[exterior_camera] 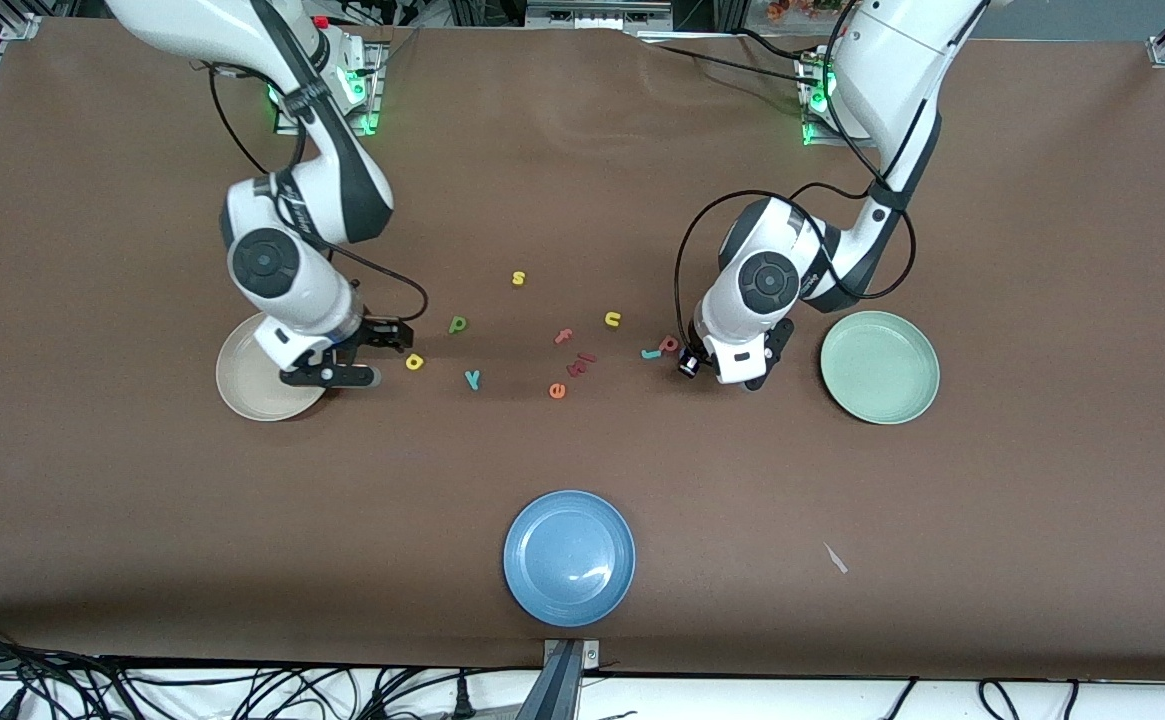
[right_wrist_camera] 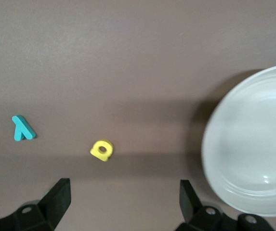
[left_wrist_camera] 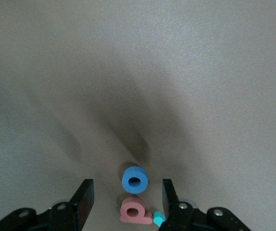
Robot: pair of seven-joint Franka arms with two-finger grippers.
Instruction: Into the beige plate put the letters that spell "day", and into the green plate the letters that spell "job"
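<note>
R gripper hangs over the beige plate edge, jaws wide apart, empty; yellow "a" at its 3 o'clock. L gripper low beside green plate, fingers apart, flanking blue "o" and pink "p", not clamped.

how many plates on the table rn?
3. Beige plate under the right gripper, at the right arm's end; green plate at the left arm's end; blue plate nearest the front camera, mid-table. None look hidden.
</note>
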